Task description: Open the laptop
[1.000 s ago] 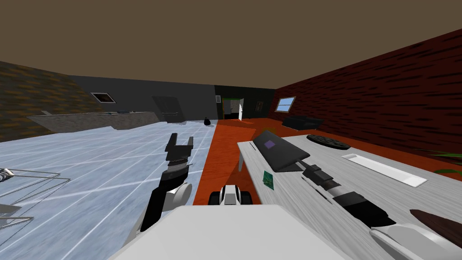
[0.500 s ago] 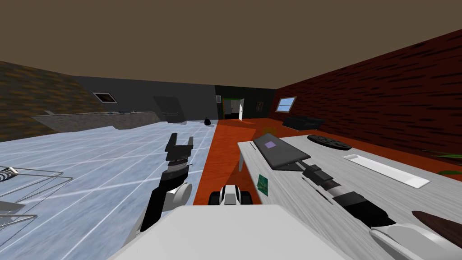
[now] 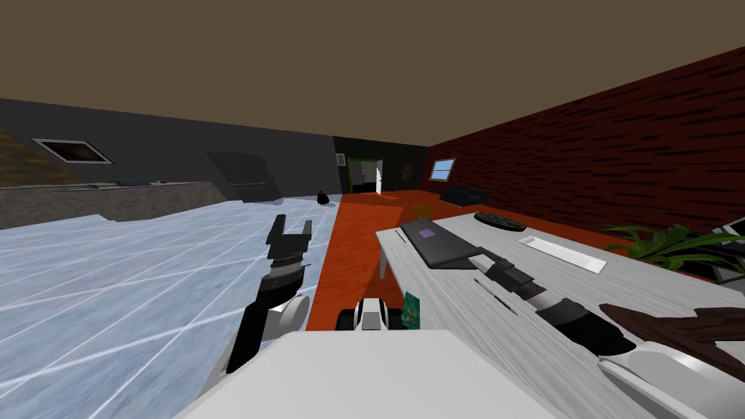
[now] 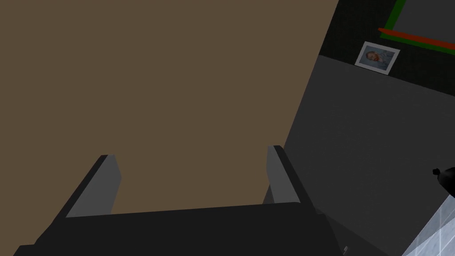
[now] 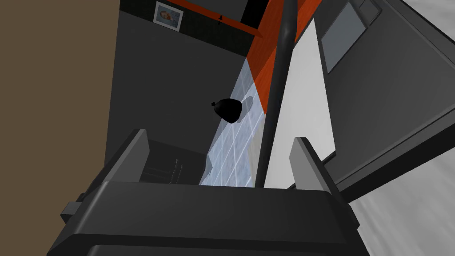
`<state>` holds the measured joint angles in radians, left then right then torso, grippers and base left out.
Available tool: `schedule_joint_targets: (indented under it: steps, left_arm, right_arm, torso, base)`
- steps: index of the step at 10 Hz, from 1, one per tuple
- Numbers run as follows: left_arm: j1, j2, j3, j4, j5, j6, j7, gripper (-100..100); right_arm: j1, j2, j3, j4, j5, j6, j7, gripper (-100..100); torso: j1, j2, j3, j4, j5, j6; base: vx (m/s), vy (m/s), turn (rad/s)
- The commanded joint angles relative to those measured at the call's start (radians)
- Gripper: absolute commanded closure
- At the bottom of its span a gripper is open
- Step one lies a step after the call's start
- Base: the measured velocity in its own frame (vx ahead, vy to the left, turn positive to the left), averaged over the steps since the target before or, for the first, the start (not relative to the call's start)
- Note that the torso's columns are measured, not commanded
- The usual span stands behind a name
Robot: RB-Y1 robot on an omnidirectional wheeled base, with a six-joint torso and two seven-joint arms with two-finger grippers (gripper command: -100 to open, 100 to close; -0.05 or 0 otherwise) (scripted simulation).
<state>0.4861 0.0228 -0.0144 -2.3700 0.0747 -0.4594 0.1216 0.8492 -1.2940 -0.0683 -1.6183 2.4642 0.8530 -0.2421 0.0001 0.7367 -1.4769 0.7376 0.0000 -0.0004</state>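
Note:
A dark laptop [image 3: 436, 244] with a purple rectangle on its lid lies near the far left corner of the pale grey table [image 3: 509, 327]. My right arm reaches across the table, and my right gripper [image 3: 476, 256] is at the laptop's near corner. In the right wrist view that gripper [image 5: 220, 155] stands open with nothing between its fingers. The laptop [image 5: 382, 80] lies just outside one finger [image 5: 306, 160]. My left gripper [image 3: 289, 229] is raised over the pale blue floor, left of the table. The left wrist view shows it [image 4: 191, 178] open and empty.
On the table beyond the laptop are a black round object [image 3: 500, 220] and a flat white tray [image 3: 562, 253]. A small green item [image 3: 412, 309] stands at the table's near edge. A plant [image 3: 669, 244] and a brown object [image 3: 676, 320] are at the right. A black bag [image 3: 322, 197] lies on the floor.
My view has swung: the wire rack at the left has left the picture, and the plant has come in at the right. The right arm stays at the laptop's near corner.

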Motion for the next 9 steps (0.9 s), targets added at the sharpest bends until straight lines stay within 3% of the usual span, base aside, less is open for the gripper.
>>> schedule_joint_targets:
  steps: [1,3,4,5,9]
  left_arm:
    - [0.000,0.000,0.000,0.000,0.000,0.000,0.000,0]
    - [0.000,0.000,0.000,0.000,0.000,0.000,0.000,0]
    - [0.000,0.000,0.000,0.000,0.000,0.000,0.000,0]
    - [0.000,0.000,0.000,0.000,0.000,0.000,0.000,0]
    - [0.000,0.000,0.000,0.000,0.000,0.000,0.000,0]
  right_arm:
    - [0.020,-0.046,-0.026,-0.042,0.010,0.002,-0.027,-100]
    - [0.040,-0.081,-0.047,-0.071,0.019,0.009,-0.048,-100]
    - [0.042,-0.073,-0.045,-0.064,0.014,0.002,-0.041,-100]
    - [0.044,-0.074,-0.046,-0.066,0.014,0.003,-0.044,0]
    - [0.045,-0.074,-0.043,-0.065,0.015,0.000,-0.044,0]
  torso:
    - [0.000,0.002,0.001,0.001,0.001,0.000]
    - [0.003,0.004,0.002,0.002,0.002,0.000]
    - [0.003,0.004,0.002,0.003,0.003,0.000]
    - [0.002,0.005,0.003,0.003,0.002,-0.001]
    - [0.000,0.002,0.001,0.001,0.000,0.000]
  base:
    - [0.091,0.007,-0.264]
    - [0.095,0.021,-0.230]
    - [0.034,0.016,-0.047]
    - [0.006,0.004,0.011]
    - [0.000,0.000,0.000]
